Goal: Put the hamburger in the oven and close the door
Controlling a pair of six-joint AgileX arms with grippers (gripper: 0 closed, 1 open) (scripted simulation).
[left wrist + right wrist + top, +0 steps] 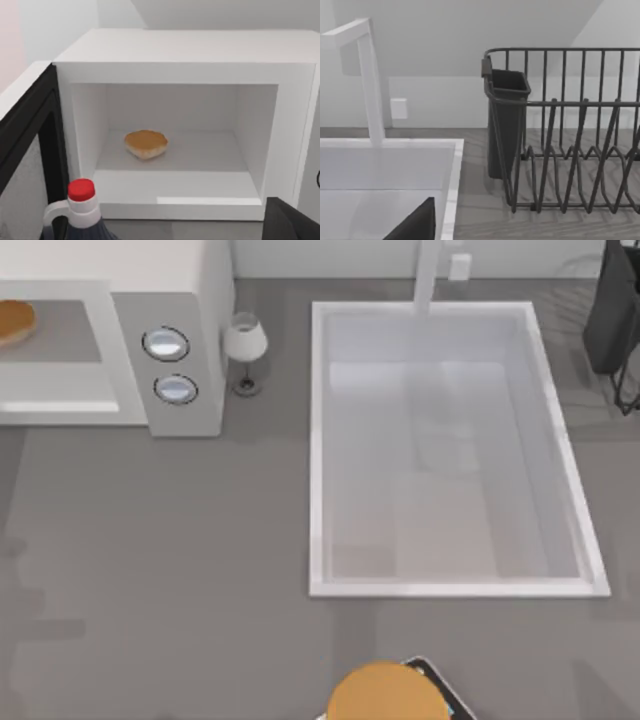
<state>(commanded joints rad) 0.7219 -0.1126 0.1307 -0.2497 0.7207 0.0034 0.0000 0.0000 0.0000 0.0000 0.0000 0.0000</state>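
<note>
The hamburger [145, 144] already sits on the floor of the oven [185, 55], roughly mid-cavity and set back from the front lip, so it should clear the door when that swings shut. In the top view the hamburger [14, 320] shows at the far left edge, inside the open cavity, with the oven [185, 300] and its two dials at the bench's back left. The door [25, 145] stands open, hinged at the cavity's side, its dark inner face turned toward the left wrist camera; closing it is what remains, by my reading. The left wrist looks straight into the cavity (a fair stance for reaching that door), with a red-capped bottle [80, 210] close below the lens. How wide the left pincer stands I cannot tell, nor the right one. The right wrist faces the sink [385, 165] and a dish rack [570, 135], well apart from the oven, apparently parked.
</note>
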